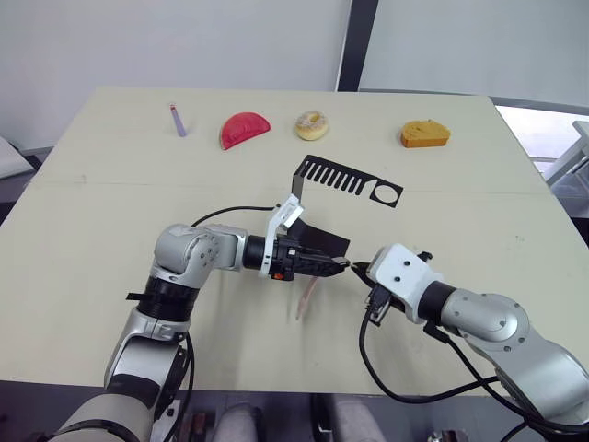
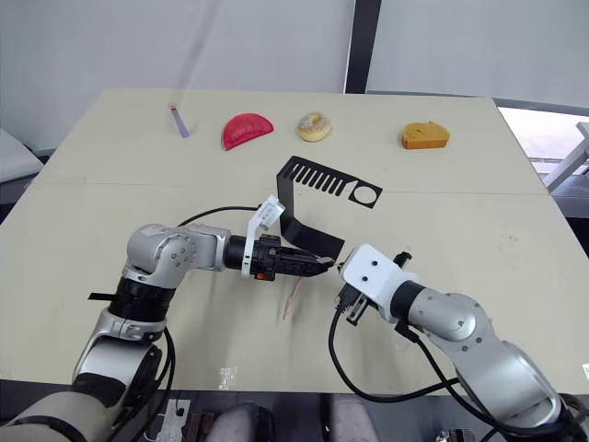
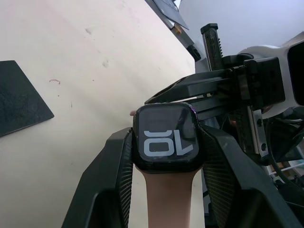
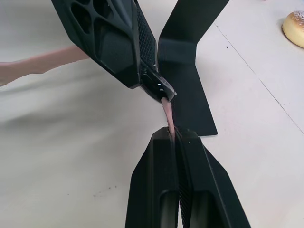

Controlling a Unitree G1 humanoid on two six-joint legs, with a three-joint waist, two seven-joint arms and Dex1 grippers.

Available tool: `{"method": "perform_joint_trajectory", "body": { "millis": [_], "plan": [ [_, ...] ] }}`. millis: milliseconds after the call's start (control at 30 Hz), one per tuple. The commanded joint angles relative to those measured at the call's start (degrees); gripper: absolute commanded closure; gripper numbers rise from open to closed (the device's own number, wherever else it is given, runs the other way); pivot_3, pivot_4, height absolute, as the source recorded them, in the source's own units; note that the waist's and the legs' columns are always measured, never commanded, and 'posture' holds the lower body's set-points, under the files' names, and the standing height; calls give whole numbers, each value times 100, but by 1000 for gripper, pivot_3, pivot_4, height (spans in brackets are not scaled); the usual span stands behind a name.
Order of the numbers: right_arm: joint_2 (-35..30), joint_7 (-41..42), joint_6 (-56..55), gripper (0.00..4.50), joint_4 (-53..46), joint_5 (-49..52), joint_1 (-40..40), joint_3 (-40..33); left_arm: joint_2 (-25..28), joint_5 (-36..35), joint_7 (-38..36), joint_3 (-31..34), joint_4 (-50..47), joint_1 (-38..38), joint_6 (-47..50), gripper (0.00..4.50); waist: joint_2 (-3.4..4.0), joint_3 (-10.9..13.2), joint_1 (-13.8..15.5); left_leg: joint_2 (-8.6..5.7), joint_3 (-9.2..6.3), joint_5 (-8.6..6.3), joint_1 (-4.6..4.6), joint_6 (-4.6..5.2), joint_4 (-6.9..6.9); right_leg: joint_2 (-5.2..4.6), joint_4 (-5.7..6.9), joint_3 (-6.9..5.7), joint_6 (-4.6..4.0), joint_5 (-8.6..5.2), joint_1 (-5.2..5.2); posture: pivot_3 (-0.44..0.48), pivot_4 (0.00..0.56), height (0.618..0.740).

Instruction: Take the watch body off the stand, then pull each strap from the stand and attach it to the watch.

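The watch body [image 3: 166,137], black with light digits, sits clamped between my left gripper's [image 1: 342,265] fingers [image 3: 118,156]. One pink strap [image 1: 305,297] hangs from the watch toward the table. My right gripper [image 4: 175,135] is shut on the second pink strap [image 4: 168,116], whose free end meets the edge of the watch at the left fingertips. The two grippers meet tip to tip just in front of the black stand [image 1: 351,180], whose flat base [image 4: 186,85] lies beside them. Its comb arm and ring hole are bare.
Along the table's far side lie a purple stick [image 1: 178,121], a red half-round piece [image 1: 244,129], a doughnut [image 1: 312,124] and an orange-yellow wedge [image 1: 424,134]. The table's [image 1: 110,239] front edge runs just below both arms.
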Motion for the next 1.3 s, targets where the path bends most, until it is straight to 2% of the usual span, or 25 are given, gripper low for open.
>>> {"method": "perform_joint_trajectory", "body": {
  "millis": [33,1300],
  "plan": [
    [-78,102,-109,4452,-174,-85,0,-92,-2,-60,-38,35,-21,-89,-109,2913,0,0,2,0,0,0,0,0,0,0,0,0,0,0,0,0,150,737],
    [-136,138,-35,4452,-194,-137,-29,-169,82,-36,-146,-117,90,-91,-327,2913,0,0,2,0,0,0,0,0,0,0,0,0,0,0,0,0,150,737]
  ]
}}
